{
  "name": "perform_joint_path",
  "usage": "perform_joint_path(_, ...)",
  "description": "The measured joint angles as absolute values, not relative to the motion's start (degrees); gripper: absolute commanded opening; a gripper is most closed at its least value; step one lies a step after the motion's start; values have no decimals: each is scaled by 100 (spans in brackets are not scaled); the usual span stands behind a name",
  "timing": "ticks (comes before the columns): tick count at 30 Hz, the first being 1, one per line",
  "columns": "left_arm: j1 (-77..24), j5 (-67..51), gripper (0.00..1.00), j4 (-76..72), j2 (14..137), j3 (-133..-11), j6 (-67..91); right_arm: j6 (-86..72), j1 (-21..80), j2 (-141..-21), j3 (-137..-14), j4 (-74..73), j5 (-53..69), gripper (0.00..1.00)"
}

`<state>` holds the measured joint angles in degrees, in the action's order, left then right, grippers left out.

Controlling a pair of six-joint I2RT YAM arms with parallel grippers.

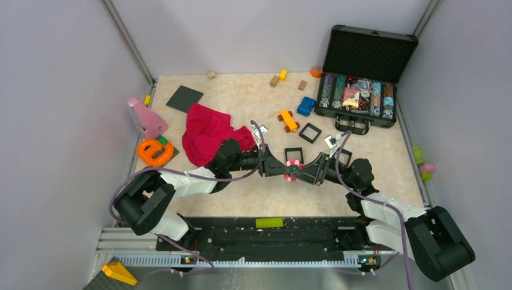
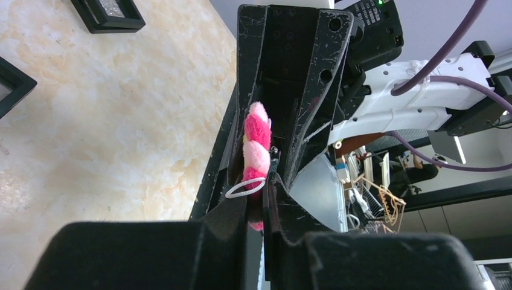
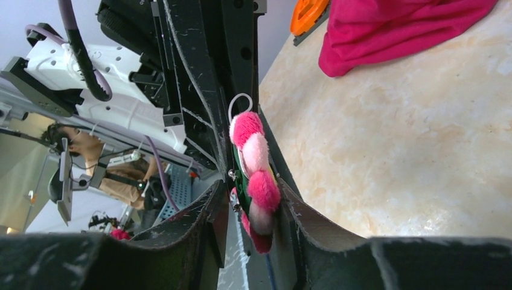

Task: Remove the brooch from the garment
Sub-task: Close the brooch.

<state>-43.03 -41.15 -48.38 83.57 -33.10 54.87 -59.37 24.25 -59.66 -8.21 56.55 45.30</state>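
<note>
Now, surface (image 1: 241,196): is carrying everything, marbled beige, with both arms reaching in from its near edge.
Left end effector (image 1: 284,168): is clamping the brooch edge-on, its fingers pressing together on the lower petals.
Right end effector (image 1: 302,172): is meeting the left one tip to tip, with its fingers standing on either side of the same disc. One finger is touching the petals. Whether it is gripping or letting go, I cannot tell.
Brooch (image 2: 256,148): is hanging in the air between the two end effectors, above the middle of the surface and well apart from the garment. Its pink and white plush petals are showing in profile.
White loop (image 2: 244,188): is sticking out from the brooch's rim.
Black square frames (image 1: 293,154): are lying just beyond the end effectors.
Garment (image 1: 208,136): is lying crumpled, magenta, at the left beside the left arm.
Orange ring toy (image 1: 154,151): is sitting at the left edge, near the garment.
Toy cars (image 1: 288,121): are standing farther back, one orange and one blue.
Case (image 1: 369,54): is standing open at the far right corner, holding rows of chips.
</note>
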Motion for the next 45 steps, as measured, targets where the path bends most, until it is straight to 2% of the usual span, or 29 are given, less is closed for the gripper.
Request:
perform_joint_path(3,-4338,-4115,0,-4827,8357,-3312,5496,-5983,2438,-6012,-821,5763,4606,42)
perform_joint_path(7,-4368,-4169,0,-4856,8361,-3321,5583,-6012,2464,-6012,-821,5837,4663,43)
perform_joint_path(17,-4353,-4268,0,-4976,8453,-3321,5739,-6088,2475,-6012,-821,5878,4720,26)
perform_joint_path(24,-4348,-4254,0,-4984,8394,-3286,5758,-6267,2473,-6128,-775,6141,4727,23)
perform_joint_path(26,-4348,-4217,0,-4995,8342,-3242,5769,-6287,2475,-6132,-775,6152,4733,19)
perform_joint_path(29,-4348,-4141,0,-4958,8237,-3192,5745,-6322,2475,-6132,-775,6152,4731,3)
perform_joint_path(32,-4351,-4075,0,-4897,8152,-3162,5704,-6335,2475,-6156,-775,6176,4731,4)
perform_joint_path(34,-4351,-4051,0,-4866,8136,-3157,5688,-6366,2475,-6208,-775,6222,4740,0)
perform_joint_path(45,-4348,-4042,0,-5068,8134,-3083,5763,-6423,2475,-6243,-775,6344,4770,0)
